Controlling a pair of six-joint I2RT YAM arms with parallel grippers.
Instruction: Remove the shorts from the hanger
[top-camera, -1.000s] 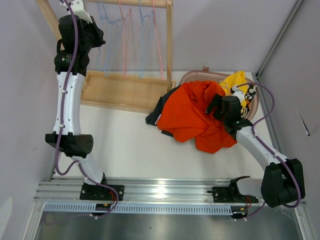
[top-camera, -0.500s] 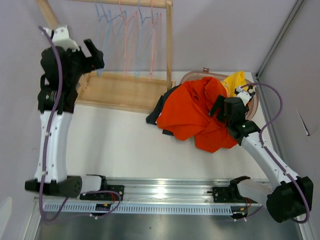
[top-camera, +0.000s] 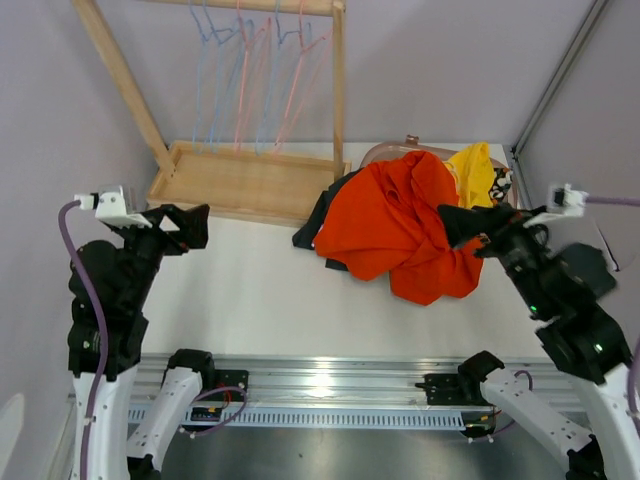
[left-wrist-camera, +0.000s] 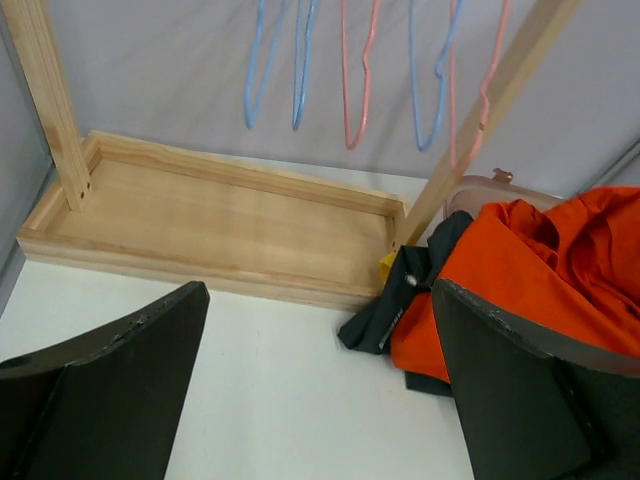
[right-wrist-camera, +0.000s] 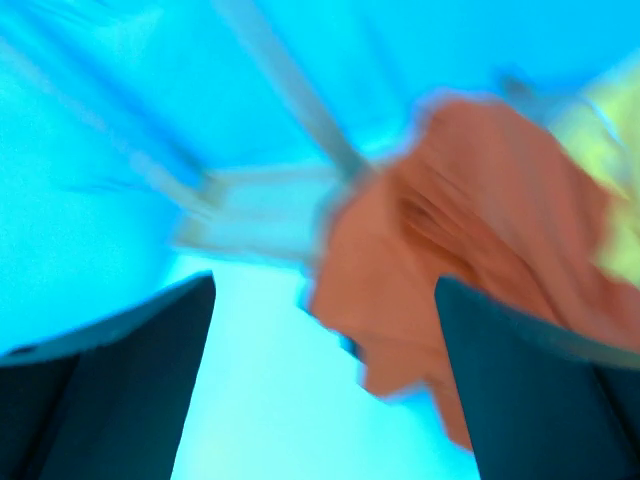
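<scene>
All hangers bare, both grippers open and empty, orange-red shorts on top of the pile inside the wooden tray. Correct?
One error: the pile topped by the orange-red shorts lies right of the wooden tray, on the table and a round tub, not inside it; the top view shows this. The hangers are bare, and left gripper and right gripper are open and empty.

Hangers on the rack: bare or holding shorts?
Bare. The hangers hang empty from the wooden rack; the shorts lie heaped beside it.
</scene>
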